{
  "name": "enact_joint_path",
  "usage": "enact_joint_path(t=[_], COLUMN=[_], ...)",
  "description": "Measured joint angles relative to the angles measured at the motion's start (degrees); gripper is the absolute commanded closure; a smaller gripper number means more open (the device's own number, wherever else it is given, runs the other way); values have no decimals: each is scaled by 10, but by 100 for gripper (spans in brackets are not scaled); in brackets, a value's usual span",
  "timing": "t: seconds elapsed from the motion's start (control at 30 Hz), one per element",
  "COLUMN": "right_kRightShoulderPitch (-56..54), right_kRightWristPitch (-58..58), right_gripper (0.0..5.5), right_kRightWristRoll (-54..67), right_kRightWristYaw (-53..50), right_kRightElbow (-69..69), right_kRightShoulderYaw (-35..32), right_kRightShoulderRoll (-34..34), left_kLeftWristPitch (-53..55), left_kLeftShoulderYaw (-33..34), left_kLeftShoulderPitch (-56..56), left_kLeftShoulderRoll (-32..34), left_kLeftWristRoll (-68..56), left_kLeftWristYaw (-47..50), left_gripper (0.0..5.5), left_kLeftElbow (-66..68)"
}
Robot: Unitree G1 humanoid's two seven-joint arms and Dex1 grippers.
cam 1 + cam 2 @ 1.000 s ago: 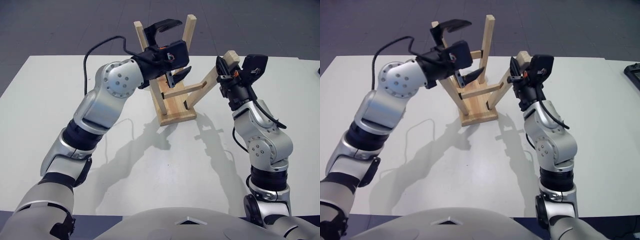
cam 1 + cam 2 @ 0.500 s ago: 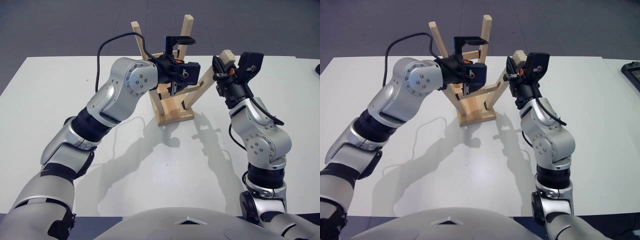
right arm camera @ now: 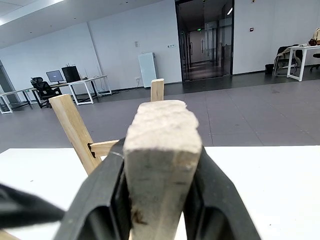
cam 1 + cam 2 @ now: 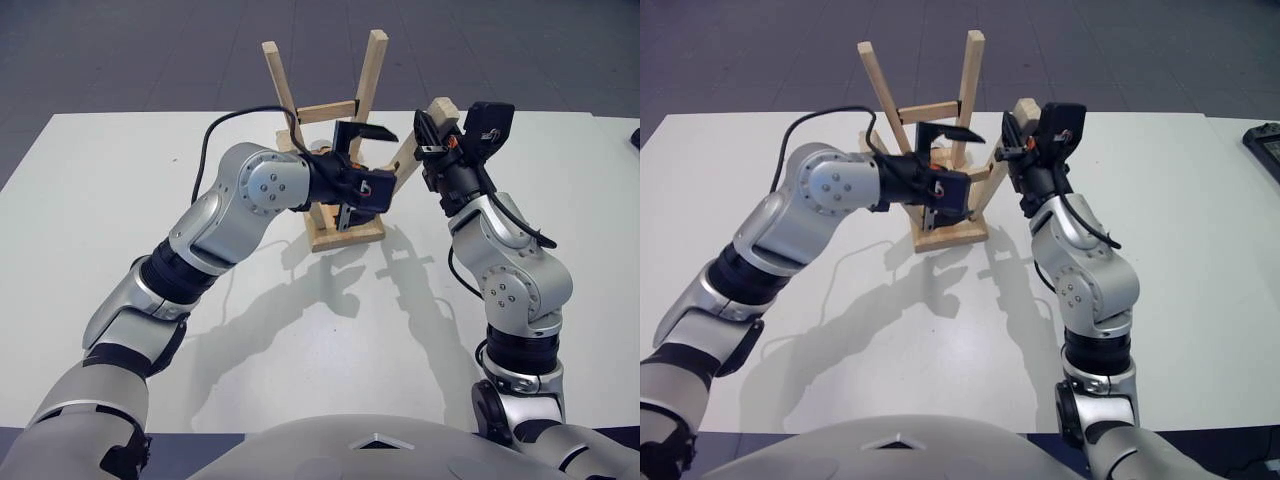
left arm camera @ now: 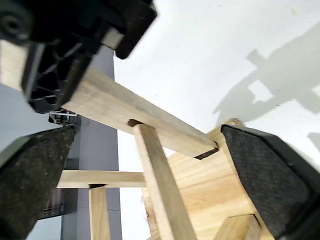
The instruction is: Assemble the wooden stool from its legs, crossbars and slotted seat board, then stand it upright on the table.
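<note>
The wooden stool (image 4: 345,232) rests upside down on the white table (image 4: 120,180), seat board down and legs pointing up and outward. My right gripper (image 4: 447,128) is shut on the top end of the near right leg (image 3: 162,130), with a finger (image 3: 100,200) pressed against each side. My left gripper (image 4: 357,175) is open inside the frame of legs, well above the seat board. Its wide-spread pads (image 5: 265,175) point toward a crossbar (image 5: 155,185) and the lower part of that same leg (image 5: 135,115), touching neither.
Two far legs (image 4: 283,85) joined by a crossbar (image 4: 325,111) rise behind my left gripper. A dark object (image 4: 1267,140) lies at the table's right edge. Bare white tabletop stretches in front of the stool and to both sides.
My left gripper has come down from above the far legs, turned, and gone in between the legs, still well above the seat board. My right gripper kept hold of the leg, shifting slightly left.
</note>
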Motion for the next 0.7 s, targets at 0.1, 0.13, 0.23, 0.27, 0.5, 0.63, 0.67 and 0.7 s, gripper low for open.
enact_joint_path(t=[0.1,0.13,0.23,0.27,0.5,0.63,0.67,0.7], right_kRightShoulderPitch=[0,0,-1,-2,-2,-20,-27,-28], right_kRightWristPitch=[0,0,0,0,-6,-12,-14,-14], right_gripper=[444,444,444,444,436,433,433,433], right_kRightWristRoll=[-1,-2,-16,-19,-77,-97,-103,-104], right_kRightWristYaw=[2,3,9,10,19,25,27,27], right_kRightElbow=[0,0,-3,-3,-18,-16,-15,-11], right_kRightShoulderYaw=[1,1,14,18,74,107,115,113], right_kRightShoulderRoll=[2,3,0,-1,-35,-58,-62,-63], left_kLeftWristPitch=[-7,-9,-20,-21,-22,-6,9,23], left_kLeftShoulderYaw=[-11,-12,-15,-16,-17,1,21,54], left_kLeftShoulderPitch=[0,0,0,0,9,18,22,23], left_kLeftShoulderRoll=[1,1,-6,-7,-22,-32,-41,-55], left_kLeftWristRoll=[42,51,68,68,78,54,24,-11], left_kLeftWristYaw=[13,19,33,35,37,36,34,35], left_gripper=[10,10,10,10,10,10,10,10], left_kLeftElbow=[28,38,61,64,86,82,71,55])
